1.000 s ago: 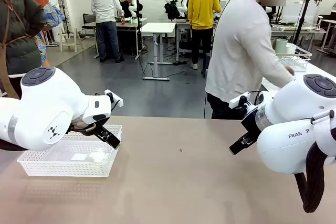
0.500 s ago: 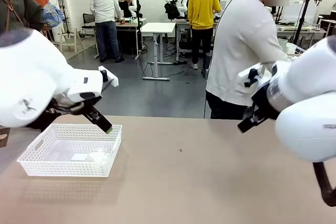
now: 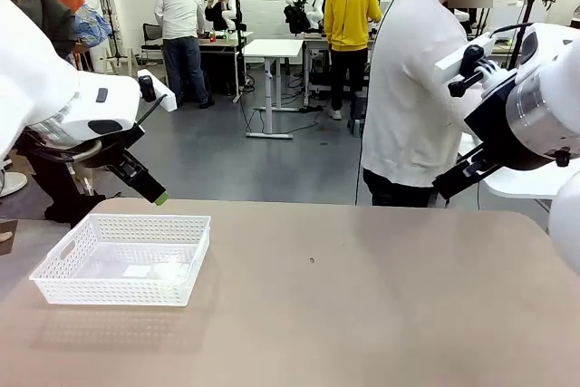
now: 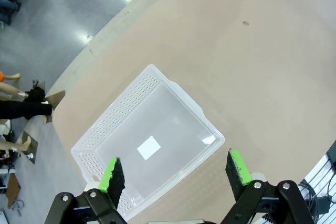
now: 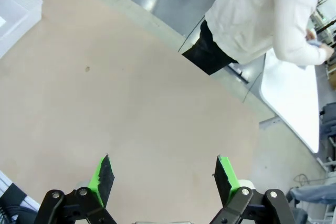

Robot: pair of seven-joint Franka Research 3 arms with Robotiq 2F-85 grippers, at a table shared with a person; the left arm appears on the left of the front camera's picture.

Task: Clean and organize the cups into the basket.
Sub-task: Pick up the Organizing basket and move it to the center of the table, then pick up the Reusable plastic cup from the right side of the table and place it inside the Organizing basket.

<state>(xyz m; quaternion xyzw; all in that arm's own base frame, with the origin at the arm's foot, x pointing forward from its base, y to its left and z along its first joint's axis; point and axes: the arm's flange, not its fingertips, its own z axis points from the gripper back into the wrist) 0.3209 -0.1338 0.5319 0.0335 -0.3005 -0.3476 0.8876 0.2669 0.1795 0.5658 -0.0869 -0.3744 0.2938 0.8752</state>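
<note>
The cups are out of view. The white perforated basket point(image 3: 122, 260) sits at the table's left; inside it I see just a small white label on its floor. My left gripper point(image 3: 156, 195) hangs open above the basket's far edge, held high. In the left wrist view the basket point(image 4: 121, 114) lies below the open left gripper point(image 4: 176, 171), with nothing between its green pads point(image 4: 112, 176). My right gripper point(image 3: 444, 192) is raised at the table's far right, open. The right wrist view shows my right gripper point(image 5: 164, 174) open over bare tabletop.
A person in a white top point(image 3: 412, 88) stands at the far side, turned toward a white side table point(image 5: 291, 98). A corner of the basket point(image 5: 16, 9) shows at the right wrist view's upper left. A small dark speck point(image 3: 312, 260) marks mid-table.
Both arms have lifted away from the table. The left gripper rose from over the basket toward the far left; the right gripper rose and moved right. Both stayed open.
</note>
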